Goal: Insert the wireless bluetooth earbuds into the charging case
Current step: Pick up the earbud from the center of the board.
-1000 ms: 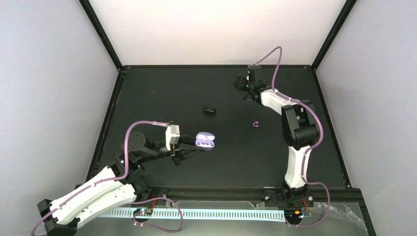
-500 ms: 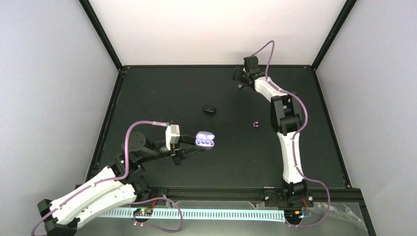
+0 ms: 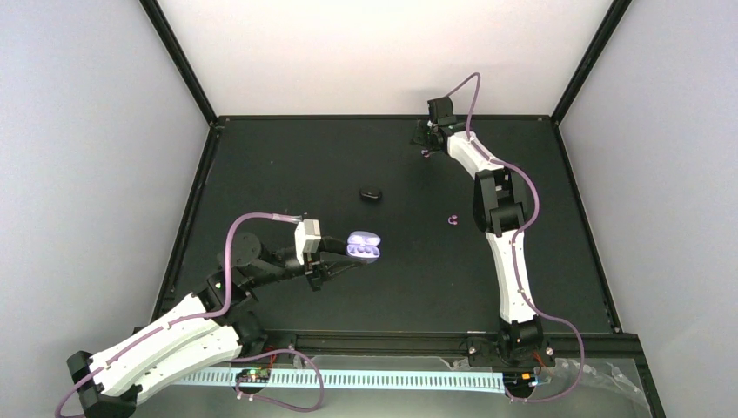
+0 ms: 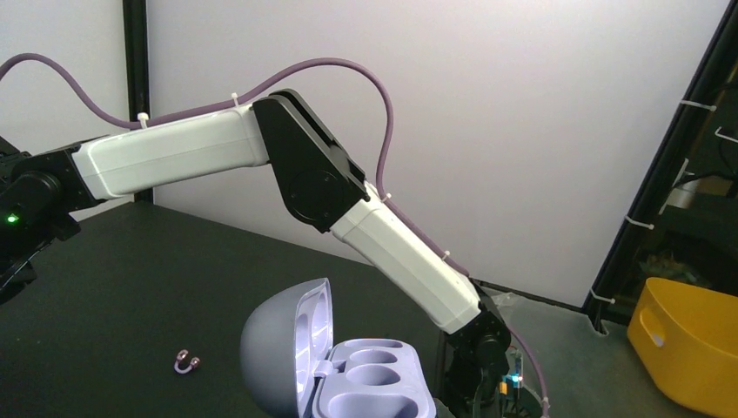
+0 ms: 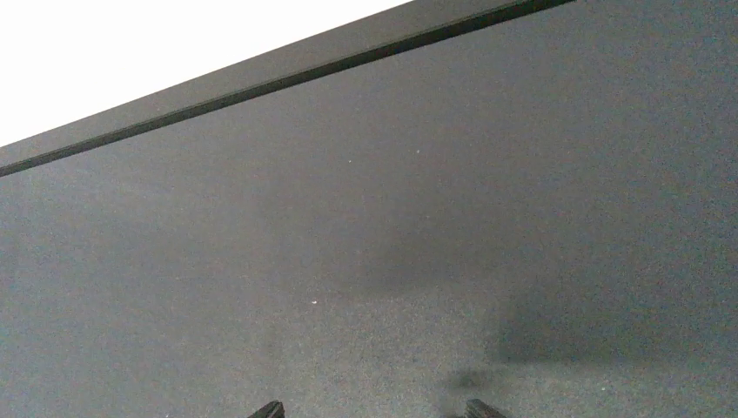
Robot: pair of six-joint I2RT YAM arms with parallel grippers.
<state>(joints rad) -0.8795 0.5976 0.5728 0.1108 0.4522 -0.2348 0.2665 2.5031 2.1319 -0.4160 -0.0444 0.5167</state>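
Left gripper [image 3: 346,253] clamped on the open charging case [image 3: 364,247], sockets facing up. One earbud [image 3: 452,219] lies mid-table, well right of the case. Small black object [image 3: 372,194] beyond. Far edge: right gripper [image 3: 423,144] fingertips apart, gripping nothing, second earbud [image 3: 425,153] just beside.

I see my right gripper's [image 5: 374,411] two fingertips [image 5: 477,407] at the bottom edge, set apart over the dark table [image 5: 365,218]. A black edge rail [image 5: 287,80] and white wall [image 5: 130,43] lie beyond.
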